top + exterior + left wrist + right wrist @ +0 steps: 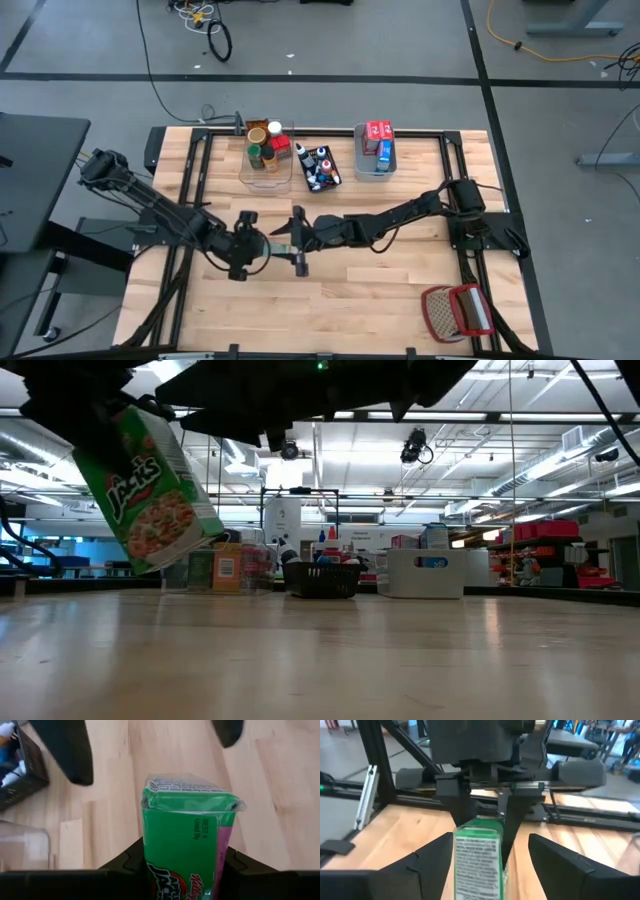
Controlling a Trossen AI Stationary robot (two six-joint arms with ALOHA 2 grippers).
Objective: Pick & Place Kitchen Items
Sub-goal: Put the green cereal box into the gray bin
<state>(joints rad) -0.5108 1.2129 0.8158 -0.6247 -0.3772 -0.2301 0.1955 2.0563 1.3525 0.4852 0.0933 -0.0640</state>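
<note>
Holding a green Kellogg's Apple Jacks box (pixel 148 488) tilted and clear of the table (pixel 320 660), the left gripper (pixel 182 865) clamps it at mid-table. "BEST IF USED BY" reads on the box's end flap. The right gripper (pixel 480 857) faces it, fingers spread wide either side of the box without touching. Behind stand a clear bin (pixel 265 172), black bin (pixel 322 170) and grey-blue bin (pixel 376 160) of groceries.
</note>
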